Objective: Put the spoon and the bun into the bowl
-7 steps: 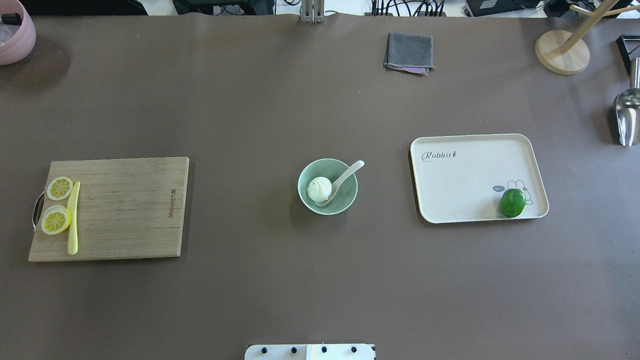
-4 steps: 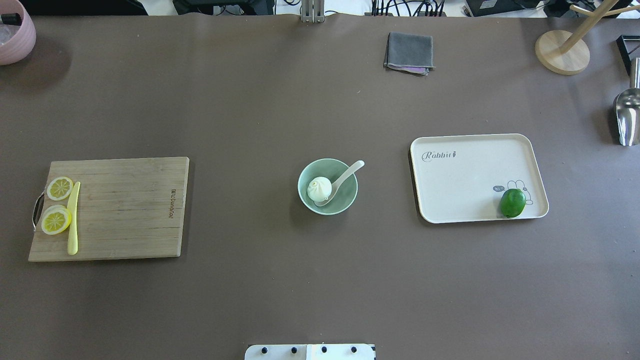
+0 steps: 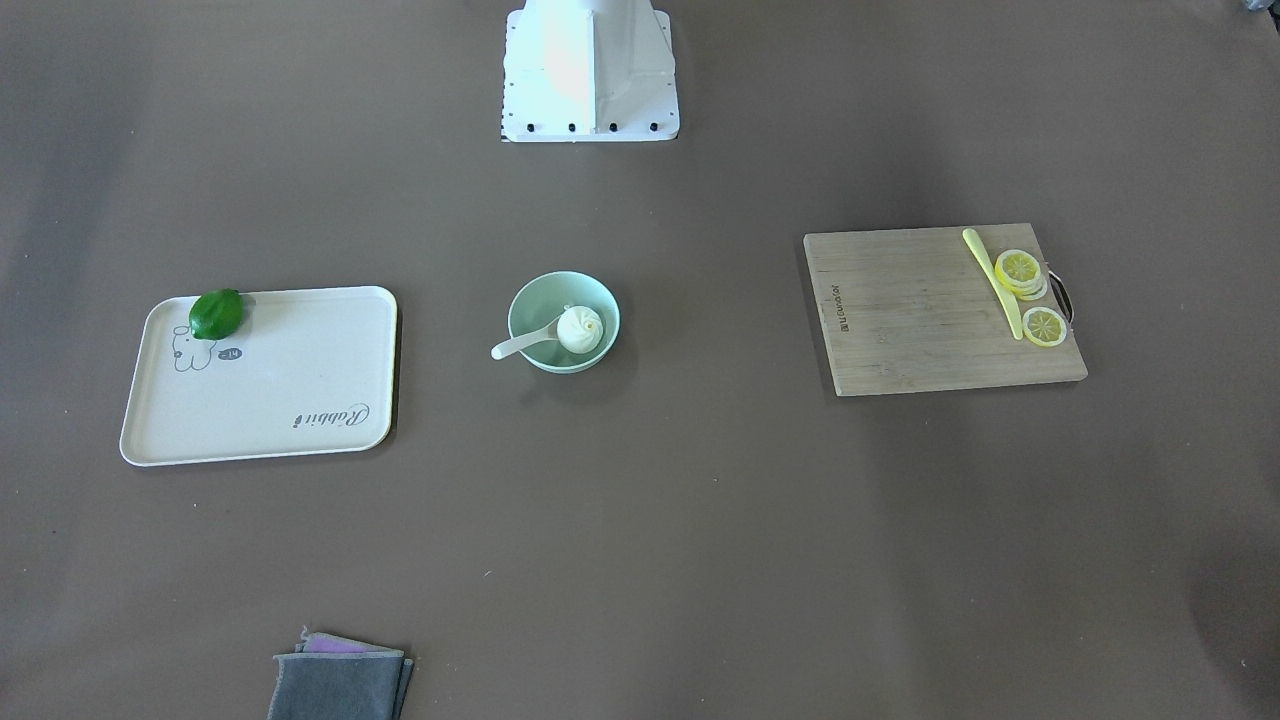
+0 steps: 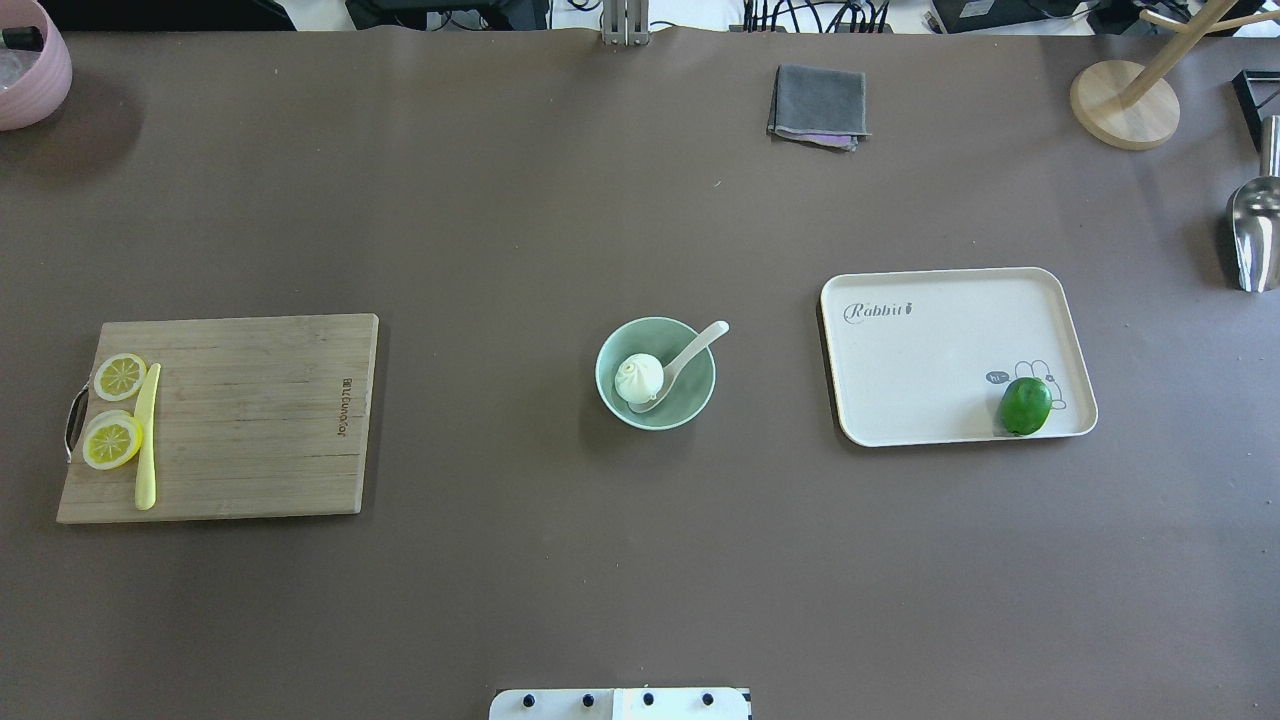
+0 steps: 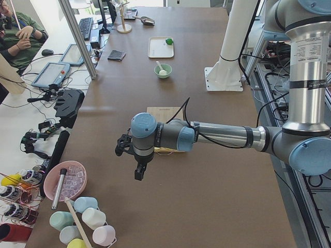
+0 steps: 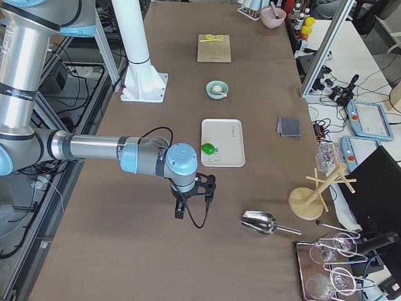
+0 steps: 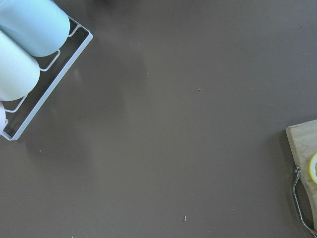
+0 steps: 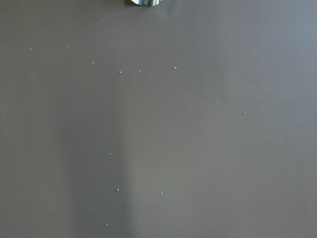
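Observation:
The mint-green bowl [image 4: 692, 396] stands at the table's middle, also in the front view [image 3: 535, 295]. The white bun [image 4: 638, 378] sits inside it. The cream spoon [image 4: 695, 352] lies with its scoop in the bowl beside the bun and its handle over the rim [image 3: 520, 346]. Both arms are held over the table near its ends. The left gripper [image 5: 138, 174] shows only in the exterior left view and the right gripper [image 6: 187, 211] only in the exterior right view. I cannot tell whether either is open or shut. The right wrist view shows nearly bare table, the left one also cups on a rack and the cutting board's corner.
A wooden cutting board [image 4: 250, 420] with lemon slices [image 4: 112, 440] and a yellow-green knife [image 4: 147, 440] lies left. A cream tray [image 4: 930, 350] holds a lime [image 4: 1025, 405] right. A grey cloth [image 4: 818, 105], wooden stand [image 4: 1110, 100], metal scoop [image 4: 1255, 230] and pink bowl [image 4: 30, 70] sit along the edges.

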`<act>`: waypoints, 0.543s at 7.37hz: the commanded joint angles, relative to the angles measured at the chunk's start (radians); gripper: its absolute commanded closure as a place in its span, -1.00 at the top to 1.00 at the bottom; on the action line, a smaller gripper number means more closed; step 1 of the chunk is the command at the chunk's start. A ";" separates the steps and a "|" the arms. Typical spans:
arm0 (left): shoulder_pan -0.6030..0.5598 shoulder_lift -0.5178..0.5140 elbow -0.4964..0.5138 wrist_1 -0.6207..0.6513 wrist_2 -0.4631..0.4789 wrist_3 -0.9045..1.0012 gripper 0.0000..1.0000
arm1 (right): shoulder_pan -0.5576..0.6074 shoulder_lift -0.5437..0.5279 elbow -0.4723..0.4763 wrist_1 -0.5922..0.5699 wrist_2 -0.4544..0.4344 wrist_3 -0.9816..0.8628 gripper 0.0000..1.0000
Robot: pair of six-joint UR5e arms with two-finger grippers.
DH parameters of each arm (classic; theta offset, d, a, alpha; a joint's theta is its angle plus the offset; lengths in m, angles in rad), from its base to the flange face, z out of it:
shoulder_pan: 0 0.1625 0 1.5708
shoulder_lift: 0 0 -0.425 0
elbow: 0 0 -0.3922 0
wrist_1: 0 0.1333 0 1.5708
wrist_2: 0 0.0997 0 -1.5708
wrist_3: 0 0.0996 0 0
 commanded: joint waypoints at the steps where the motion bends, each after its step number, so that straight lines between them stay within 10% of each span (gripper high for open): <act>1: 0.000 0.001 0.001 -0.001 0.000 0.000 0.96 | 0.000 0.000 0.000 0.000 0.000 0.000 1.00; 4: 0.002 0.001 0.001 -0.001 0.000 0.000 0.96 | -0.003 0.000 -0.014 0.000 0.017 0.000 1.00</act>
